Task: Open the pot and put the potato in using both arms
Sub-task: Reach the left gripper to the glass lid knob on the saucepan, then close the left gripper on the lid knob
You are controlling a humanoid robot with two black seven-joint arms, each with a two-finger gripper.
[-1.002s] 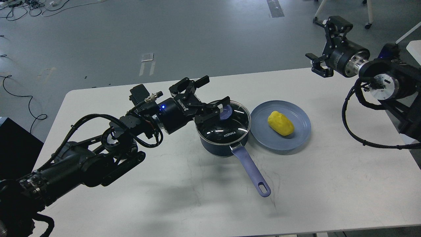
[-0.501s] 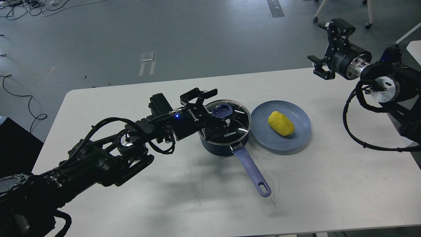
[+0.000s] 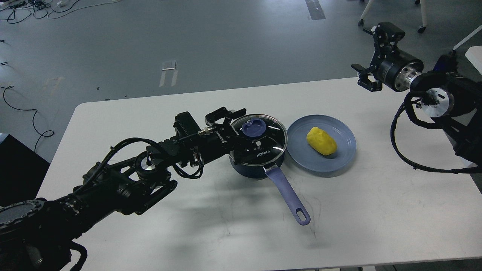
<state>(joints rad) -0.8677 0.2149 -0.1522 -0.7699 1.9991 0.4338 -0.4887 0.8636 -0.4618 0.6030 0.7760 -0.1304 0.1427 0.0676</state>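
The dark navy pot [image 3: 251, 168] stands mid-table with its glass lid [image 3: 269, 145] on and its lavender handle [image 3: 288, 195] pointing toward me. The lid's blue knob [image 3: 253, 128] shows on top. My left gripper [image 3: 244, 129] is open and low at the lid's left side, one finger behind the knob and one in front of it, not closed on it. The yellow potato [image 3: 321, 140] lies on the blue-grey plate [image 3: 340, 160], right of the pot. My right gripper [image 3: 364, 54] is open and empty, high above the table's far right corner.
The white table [image 3: 211, 233] ends close behind the pot and plate. My left arm [image 3: 124, 180] lies low across the table's left half. The right arm's cable loop [image 3: 399, 146] hangs over the right edge.
My left gripper has dropped and drawn in, from above the lid down to knob level with its fingers either side of the knob. The right gripper has stayed almost in place.
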